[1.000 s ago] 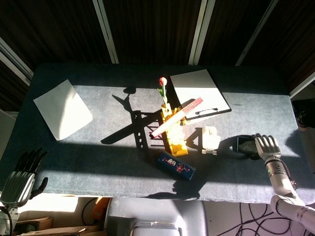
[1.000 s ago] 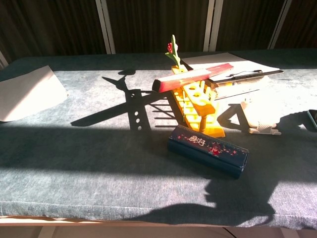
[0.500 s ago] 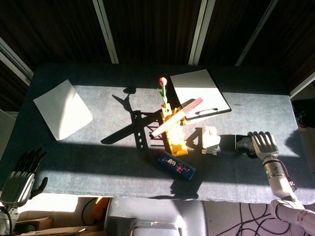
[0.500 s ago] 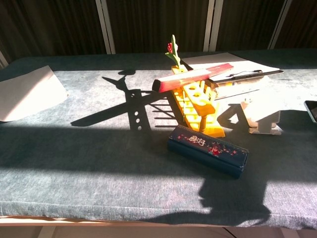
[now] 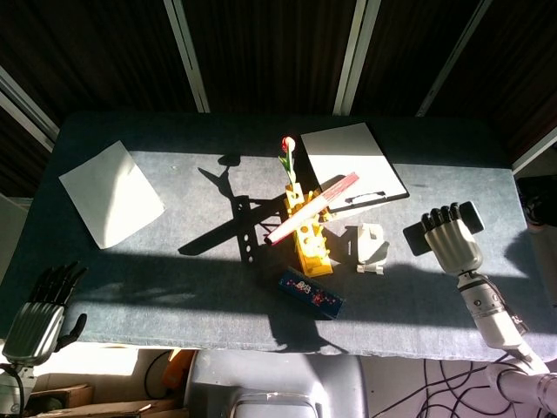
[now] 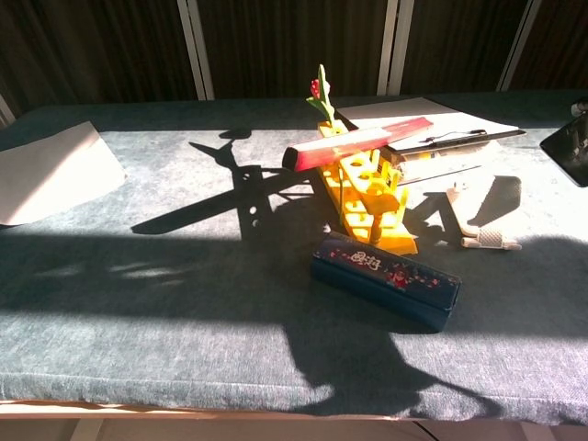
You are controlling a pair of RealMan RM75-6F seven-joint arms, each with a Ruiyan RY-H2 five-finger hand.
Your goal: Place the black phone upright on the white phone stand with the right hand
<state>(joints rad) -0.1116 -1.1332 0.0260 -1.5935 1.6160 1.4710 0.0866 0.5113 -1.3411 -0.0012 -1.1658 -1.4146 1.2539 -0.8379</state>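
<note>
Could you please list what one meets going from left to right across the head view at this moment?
left hand → white sheet of paper → yellow rack → white phone stand → black phone held by the right hand.

A staged test bench in a lab or workroom is suggested. A cloth-covered table [image 5: 130, 279] is set before dark panelled walls, loose cables [image 5: 452, 383] are seen on the floor, and a clipboard [image 5: 354, 162] and paper sheet [image 5: 110, 192] are laid out.
</note>
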